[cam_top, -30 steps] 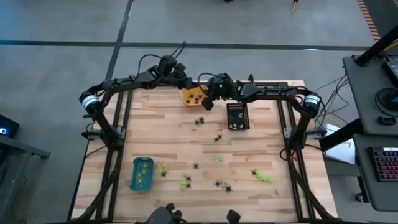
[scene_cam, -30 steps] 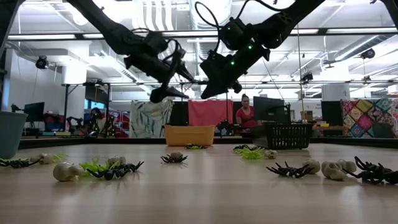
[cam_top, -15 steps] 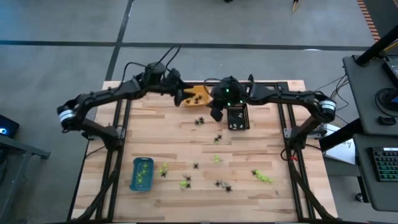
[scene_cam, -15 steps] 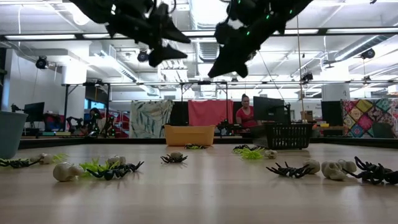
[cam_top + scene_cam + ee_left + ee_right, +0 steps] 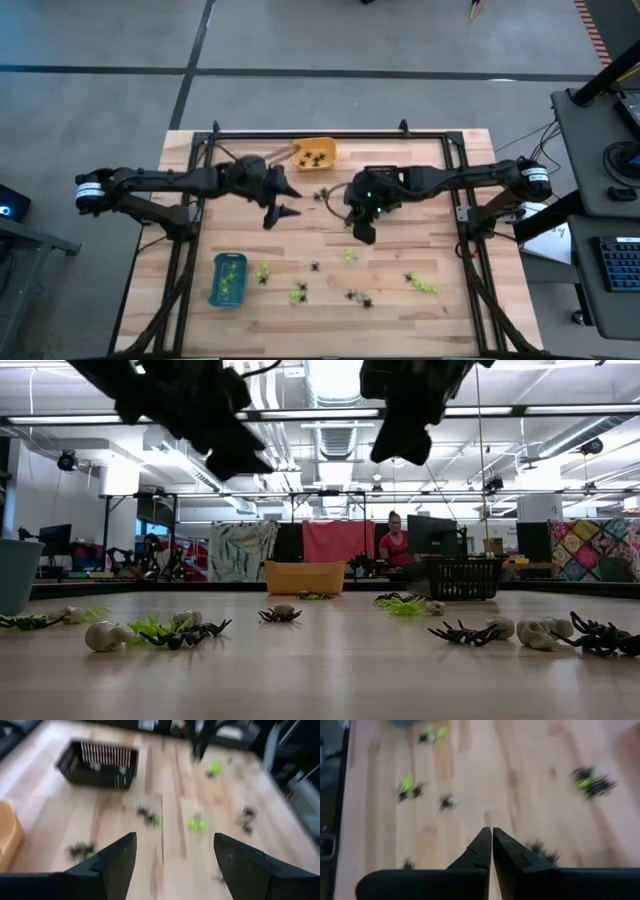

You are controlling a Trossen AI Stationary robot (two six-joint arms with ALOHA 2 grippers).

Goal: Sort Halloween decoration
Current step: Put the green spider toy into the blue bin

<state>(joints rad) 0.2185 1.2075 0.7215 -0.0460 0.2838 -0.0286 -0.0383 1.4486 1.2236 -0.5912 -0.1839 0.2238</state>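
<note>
Both pincers hang above the middle of the table with nothing between their fingers. Left pincer (image 5: 284,199) sits just left of centre in the high view, its two fingers spread wide apart (the left wrist view shows bare wood between them). Right pincer (image 5: 363,233) sits just right of centre, fingers pressed together tip to tip, empty.

Halloween decoration (image 5: 350,256) lies scattered over the lower half of the table in the high view: lime-green pieces near the lower centre and lower right, black spider-like ones (image 5: 359,297) among them, and a few more spiders (image 5: 323,195) up between the two pincers. In the low view the trinkets rest flat on the wood across the frame, whitish skull-like pieces (image 5: 108,636) at the left and right beside black spiders (image 5: 468,632).

Some green pieces lie in the blue tray (image 5: 228,280) at the lower left of the high view, and some dark ones in the orange tray (image 5: 313,154) at the upper centre, by the table's far edge. A black basket (image 5: 98,764) shows at the upper left of the left wrist view, standing on the wood; in the high view the right arm covers most of it.

Wooden table (image 5: 440,230) carries all of this. Beyond it, in the low view, a person (image 5: 394,546) sits at a screen in the room behind.
</note>
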